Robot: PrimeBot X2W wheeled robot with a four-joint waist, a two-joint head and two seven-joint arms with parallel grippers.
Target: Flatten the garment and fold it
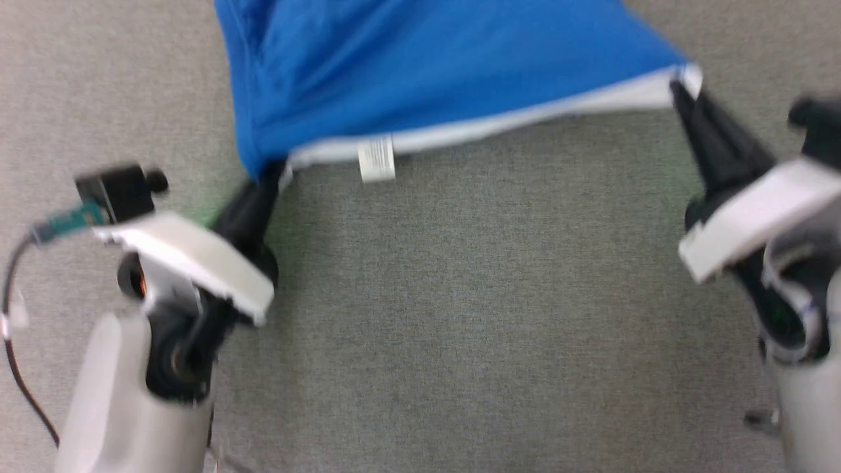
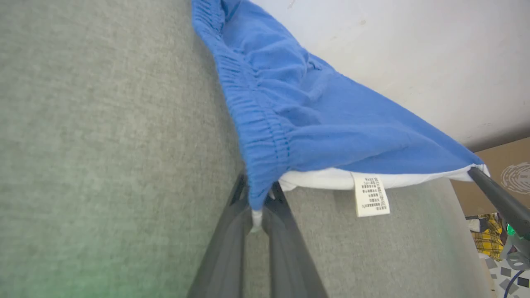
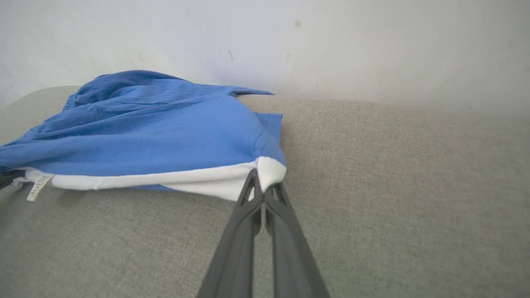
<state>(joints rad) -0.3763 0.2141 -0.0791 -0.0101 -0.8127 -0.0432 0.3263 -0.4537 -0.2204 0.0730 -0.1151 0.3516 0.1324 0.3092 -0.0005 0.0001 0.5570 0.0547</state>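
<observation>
The left gripper [image 1: 271,176] is pinched shut on the waistband end of the shorts [image 1: 427,66]. Their near edge stretches over the grey surface [image 1: 460,295] to the right gripper [image 1: 680,92], clamped on the white corner. Pulling tauter could slip either thin pinch and drop that corner.

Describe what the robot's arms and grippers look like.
The left gripper and right gripper each have two long, tapering dark fingers, a black wrist and a white plate. Forearms are pale grey. A dark cable with a teal plug reaches the left wrist's camera.
</observation>
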